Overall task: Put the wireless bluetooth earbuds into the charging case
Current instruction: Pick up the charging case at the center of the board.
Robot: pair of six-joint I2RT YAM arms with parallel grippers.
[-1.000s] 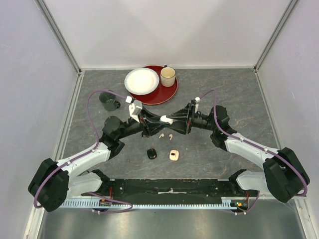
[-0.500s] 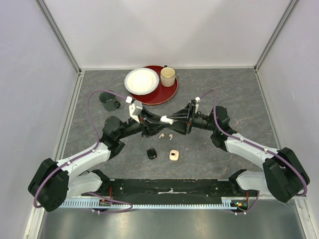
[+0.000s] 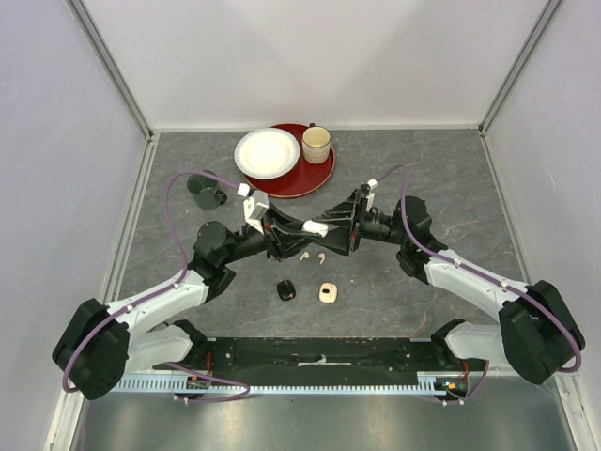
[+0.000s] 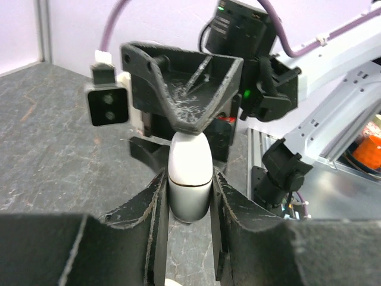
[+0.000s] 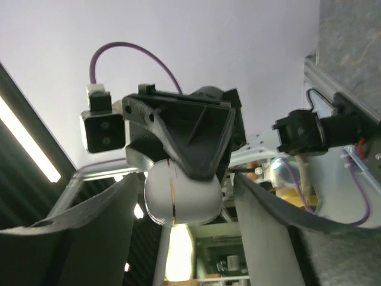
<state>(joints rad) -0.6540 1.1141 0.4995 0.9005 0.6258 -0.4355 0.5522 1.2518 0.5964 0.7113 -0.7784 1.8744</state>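
Note:
The white charging case (image 3: 316,227) hangs closed above the table between the two arms; a seam runs around it (image 4: 189,173). My left gripper (image 3: 302,229) is shut on it, one finger on each side (image 4: 188,180). My right gripper (image 3: 331,226) faces it end on and is open; in the right wrist view its fingers (image 5: 113,208) stand off both sides of the case (image 5: 178,199). Two pinkish-beige earbuds (image 3: 313,256) lie loose on the table just below the grippers.
A black case (image 3: 286,290) and a beige case (image 3: 328,294) lie nearer the arm bases. At the back, a red tray (image 3: 315,177) carries a white plate (image 3: 267,152) and a beige cup (image 3: 316,144). A dark green cup (image 3: 204,190) stands back left.
The right gripper's jaws have spread apart off the white case. The left gripper keeps its hold and has not moved.

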